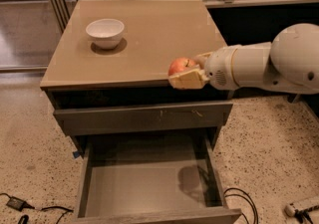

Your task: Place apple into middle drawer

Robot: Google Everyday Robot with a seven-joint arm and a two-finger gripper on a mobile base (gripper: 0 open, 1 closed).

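Note:
The apple, red-orange with a yellowish patch, is held in my gripper, which is shut on it. The gripper and apple hang at the front edge of the cabinet top, right of centre, above the open drawer. My white arm reaches in from the right. The middle drawer is pulled out below, with a flat grey floor and nothing in it. The apple's shadow falls on the right part of its floor.
A white bowl stands on the cabinet top at the back left. A closed drawer front with pale scratch marks sits above the open drawer. Cables and a power strip lie on the speckled floor.

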